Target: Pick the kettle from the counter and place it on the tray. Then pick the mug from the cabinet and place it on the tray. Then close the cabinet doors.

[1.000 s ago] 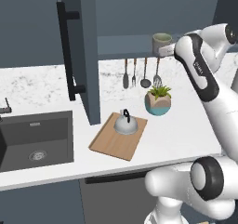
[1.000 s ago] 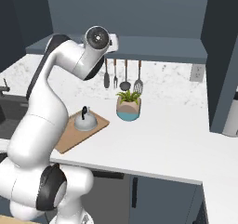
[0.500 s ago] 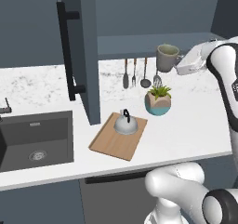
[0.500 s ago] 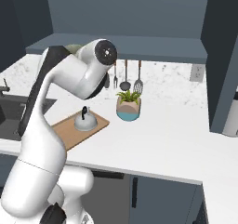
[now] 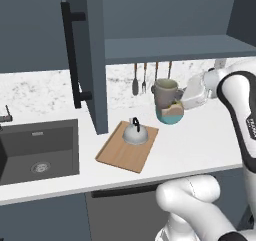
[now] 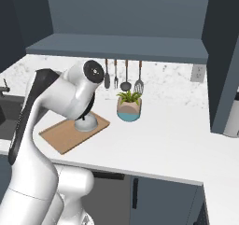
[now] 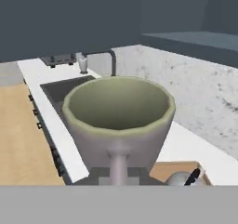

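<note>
Carrying the mug (image 5: pixel 165 92) is the step in hand: the olive-grey ceramic cup hangs in the air above the counter (image 5: pixel 210 140), in front of the teal-and-tan plant pot (image 5: pixel 170 114), upright with its mouth up. In the hand view its handle points toward the camera, and the gripper (image 7: pixel 119 173) is clamped narrowly on that handle. The kettle (image 5: pixel 135 132) already sits on the wooden tray (image 5: pixel 125 150), toward the board's far end, which leaves bare wood on the near side.

To do this well, I judge the mug should travel sideways toward the sink end while kept level, then come down on that bare near part of the tray, well apart from the kettle's black arched handle. Lowering straight and releasing only once the base rests flat should keep it from tipping. The open cabinet door (image 5: pixel 85 55) stands just beyond the tray, so the arm's sweep should stay clear of its edge and long bar handle (image 5: pixel 72 60).
</note>
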Tool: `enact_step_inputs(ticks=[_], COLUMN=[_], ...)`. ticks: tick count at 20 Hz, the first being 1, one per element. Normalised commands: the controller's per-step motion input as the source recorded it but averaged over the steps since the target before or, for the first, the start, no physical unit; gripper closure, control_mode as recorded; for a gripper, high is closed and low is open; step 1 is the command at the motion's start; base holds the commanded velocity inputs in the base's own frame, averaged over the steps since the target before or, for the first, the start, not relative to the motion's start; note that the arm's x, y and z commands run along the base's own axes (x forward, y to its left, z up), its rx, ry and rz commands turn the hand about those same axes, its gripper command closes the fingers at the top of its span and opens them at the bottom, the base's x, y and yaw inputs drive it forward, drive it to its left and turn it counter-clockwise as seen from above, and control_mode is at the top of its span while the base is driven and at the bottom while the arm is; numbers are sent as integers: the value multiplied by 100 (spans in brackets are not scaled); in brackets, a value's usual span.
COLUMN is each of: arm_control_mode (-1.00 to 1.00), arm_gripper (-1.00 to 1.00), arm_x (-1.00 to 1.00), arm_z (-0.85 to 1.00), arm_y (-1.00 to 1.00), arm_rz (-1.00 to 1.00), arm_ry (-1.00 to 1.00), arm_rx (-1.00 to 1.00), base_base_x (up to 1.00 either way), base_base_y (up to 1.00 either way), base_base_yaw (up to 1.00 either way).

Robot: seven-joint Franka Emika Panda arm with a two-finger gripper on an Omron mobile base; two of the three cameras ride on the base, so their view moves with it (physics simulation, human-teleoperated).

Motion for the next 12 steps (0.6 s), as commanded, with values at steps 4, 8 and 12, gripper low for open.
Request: enact_step_inputs(ticks=[4,8,12], arm_control_mode=[-100,-100,-100], arm_gripper=[100,100,100], arm_x=[0,0,1], arm_z=[-99,-100,-96], arm_y=[39,36,26], arm_rz=[1,1,1], arm_ry=[24,20,17], arm_rx=[0,0,0], base_base_x=[0,0,0], base_base_y=[0,0,0], base_base_yaw=[0,0,0])
